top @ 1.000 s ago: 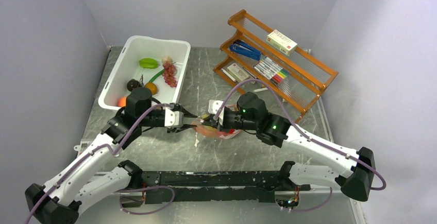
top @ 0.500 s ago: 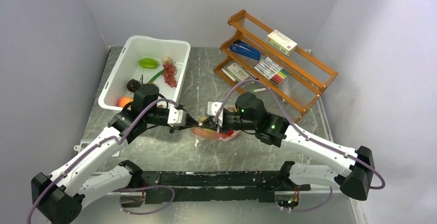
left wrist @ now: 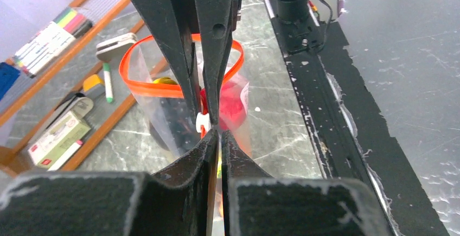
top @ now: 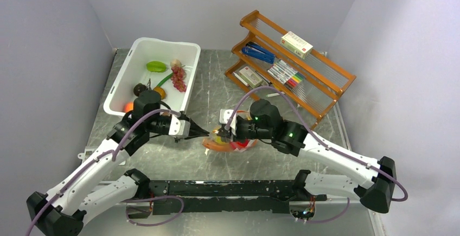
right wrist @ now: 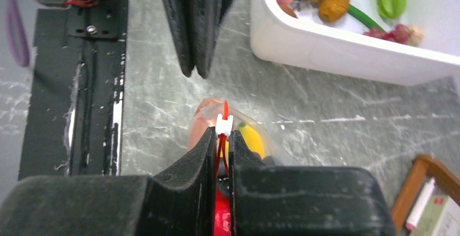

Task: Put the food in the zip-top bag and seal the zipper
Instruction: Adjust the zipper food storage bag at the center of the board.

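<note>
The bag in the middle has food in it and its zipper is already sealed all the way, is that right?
Not sealed: the left wrist view shows the zipper gaping in an open loop. The bag is in the middle with food inside.

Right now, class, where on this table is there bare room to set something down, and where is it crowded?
Bare tabletop lies between white bin and wooden rack, and between zip-top bag and black rail. Crowded at centre, where left pincer and right pincer meet by the zipper.
</note>
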Robot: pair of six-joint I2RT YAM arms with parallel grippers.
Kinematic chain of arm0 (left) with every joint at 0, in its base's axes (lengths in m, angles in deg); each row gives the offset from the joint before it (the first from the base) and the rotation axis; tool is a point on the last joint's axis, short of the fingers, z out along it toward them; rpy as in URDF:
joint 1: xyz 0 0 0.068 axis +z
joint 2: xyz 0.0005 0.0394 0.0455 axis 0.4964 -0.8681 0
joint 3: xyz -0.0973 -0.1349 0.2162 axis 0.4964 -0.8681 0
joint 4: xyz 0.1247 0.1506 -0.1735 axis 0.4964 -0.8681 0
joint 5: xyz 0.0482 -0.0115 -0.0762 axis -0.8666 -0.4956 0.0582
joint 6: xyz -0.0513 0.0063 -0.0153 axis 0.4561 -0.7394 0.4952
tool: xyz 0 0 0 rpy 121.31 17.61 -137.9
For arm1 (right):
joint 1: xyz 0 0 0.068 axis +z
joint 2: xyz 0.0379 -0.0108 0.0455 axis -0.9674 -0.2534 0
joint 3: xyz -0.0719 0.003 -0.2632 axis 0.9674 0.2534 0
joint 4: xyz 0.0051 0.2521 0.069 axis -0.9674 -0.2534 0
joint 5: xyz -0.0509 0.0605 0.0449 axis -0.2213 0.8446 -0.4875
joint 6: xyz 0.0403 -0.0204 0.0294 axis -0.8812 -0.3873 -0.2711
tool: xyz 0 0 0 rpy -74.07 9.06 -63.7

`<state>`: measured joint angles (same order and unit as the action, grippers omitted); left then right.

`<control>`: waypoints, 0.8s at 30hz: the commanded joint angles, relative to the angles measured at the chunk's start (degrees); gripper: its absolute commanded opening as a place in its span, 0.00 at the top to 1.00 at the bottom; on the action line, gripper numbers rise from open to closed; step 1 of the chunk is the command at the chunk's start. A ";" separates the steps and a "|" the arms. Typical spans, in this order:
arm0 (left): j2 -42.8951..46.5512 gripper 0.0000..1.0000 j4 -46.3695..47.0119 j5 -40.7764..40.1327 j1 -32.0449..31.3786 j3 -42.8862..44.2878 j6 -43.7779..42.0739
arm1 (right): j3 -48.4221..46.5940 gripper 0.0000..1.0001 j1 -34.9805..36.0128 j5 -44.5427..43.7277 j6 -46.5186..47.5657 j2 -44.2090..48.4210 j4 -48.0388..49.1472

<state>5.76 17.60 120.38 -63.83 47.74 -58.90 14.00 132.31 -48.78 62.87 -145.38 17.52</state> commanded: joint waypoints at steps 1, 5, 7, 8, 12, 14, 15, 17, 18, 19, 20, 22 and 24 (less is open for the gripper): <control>2.66 0.87 6.67 -4.77 0.05 0.12 5.44 | -0.26 1.00 -0.26 -11.88 -6.32 3.49 5.21; 6.43 0.63 14.33 -16.46 0.06 -0.43 15.13 | -9.88 1.00 -0.22 -19.74 -19.44 0.90 3.54; 7.60 0.65 17.52 -22.20 0.07 0.69 23.53 | -14.71 1.00 -0.28 -20.92 -23.17 -1.33 0.58; 7.42 0.58 18.60 -25.37 0.05 1.76 28.06 | -16.28 1.00 -0.22 -21.52 -25.08 -1.81 -0.06; 4.09 0.49 14.01 -28.07 0.05 10.07 31.61 | -22.69 1.00 -0.20 -33.71 -39.74 -2.46 -3.74; 2.96 0.44 14.09 -27.68 0.12 11.35 32.32 | -23.27 1.00 -0.20 -40.07 -50.22 -1.09 -3.97; 2.68 0.41 14.80 -27.42 0.06 11.33 32.57 | -22.58 1.00 -0.21 -42.54 -54.64 -0.08 -3.05; 2.50 0.37 17.69 -27.14 0.07 10.37 33.05 | -19.84 1.00 -0.17 -46.42 -63.30 2.13 -0.64; 2.60 0.36 19.25 -27.15 0.05 9.59 33.44 | -18.40 1.00 -0.18 -47.81 -67.67 3.04 0.04; 2.69 0.33 21.06 -27.43 0.05 8.74 33.96 | -17.30 1.00 -0.13 -49.27 -72.28 3.70 -0.19; 2.85 0.31 22.84 -28.23 0.05 7.81 34.85 | -16.60 1.00 -0.14 -51.24 -77.76 3.93 -1.69; 3.13 0.25 25.66 -28.77 0.04 6.26 35.87 | -16.93 1.00 -0.18 -55.04 -89.09 2.50 -8.24; 2.20 0.23 26.41 -27.52 -0.02 5.80 35.35 | -19.90 1.00 -0.18 -58.38 -101.19 -0.72 -19.37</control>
<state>8.58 38.02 93.40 -63.83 55.04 -25.79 -3.23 132.07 -95.73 -9.06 -142.63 11.16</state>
